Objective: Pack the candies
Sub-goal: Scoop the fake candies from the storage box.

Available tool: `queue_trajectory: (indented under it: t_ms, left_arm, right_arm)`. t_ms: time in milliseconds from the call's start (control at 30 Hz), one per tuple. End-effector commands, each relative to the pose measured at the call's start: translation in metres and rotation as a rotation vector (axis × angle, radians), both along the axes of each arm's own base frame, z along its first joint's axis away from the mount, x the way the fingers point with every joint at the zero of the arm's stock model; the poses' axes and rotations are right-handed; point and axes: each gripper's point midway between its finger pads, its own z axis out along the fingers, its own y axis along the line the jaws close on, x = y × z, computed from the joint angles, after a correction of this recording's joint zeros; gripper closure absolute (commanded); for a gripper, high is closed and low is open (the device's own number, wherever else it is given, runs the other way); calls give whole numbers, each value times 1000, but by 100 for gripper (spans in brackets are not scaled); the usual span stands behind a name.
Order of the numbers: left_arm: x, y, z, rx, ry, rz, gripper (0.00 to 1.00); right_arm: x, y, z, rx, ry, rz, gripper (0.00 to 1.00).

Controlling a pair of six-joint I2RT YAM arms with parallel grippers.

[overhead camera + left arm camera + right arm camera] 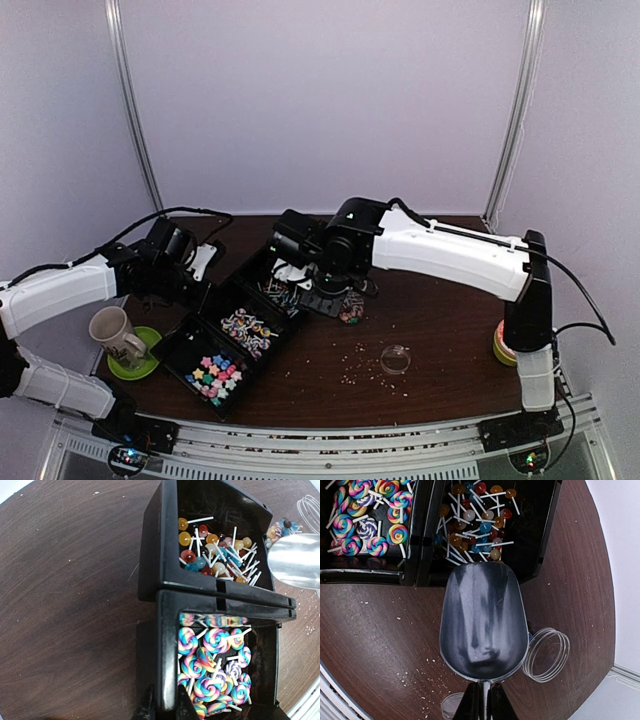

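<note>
Now, left jaws gripping box [152, 555], right jaws scoop [483, 625]

A tray [167, 570] of 3 compartments runs diagonally on the table [450, 320], left of centre, holding candies [249, 331]: star pieces [218, 375] in the nearest, swirl lollipops [210, 665] in the middle, ball lollipops [477, 525] in the farthest. A scoop [483, 625] is held up at the farthest compartment's right wall, a small container [351, 308] just beside it. Left of the tray a mug [115, 333] stands on a saucer [150, 345]; right of it lies a dish [395, 358], crumbs [350, 372] between.

Scoop [482, 625] brushed metal; tray [155, 555] glossy black plastic; table [70, 605] dark wood grain; candies [216, 640] glossy.
</note>
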Motion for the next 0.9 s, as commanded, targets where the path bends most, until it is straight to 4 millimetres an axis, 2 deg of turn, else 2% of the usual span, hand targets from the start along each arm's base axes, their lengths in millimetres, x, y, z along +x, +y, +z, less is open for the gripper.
queue_trajectory:
  t_ms: [0, 267, 467, 633, 867]
  left_arm:
    - [23, -23, 60, -134, -193, -25, 100]
    - [22, -21, 65, -108, -231, -22, 100]
    - [17, -31, 67, -125, -230, -68, 100]
    - [10, -43, 78, -193, -253, -126, 100]
    - [4, -49, 86, -243, -273, -162, 100]
  right_arm:
    - [8, 0, 2, -48, -46, -17, 100]
    - [20, -8, -21, -135, -56, -43, 100]
    - [27, -9, -41, -186, -47, -49, 100]
    - [22, 7, -59, -163, 14, -7, 100]
    - [15, 43, -69, 45, 90, 61, 100]
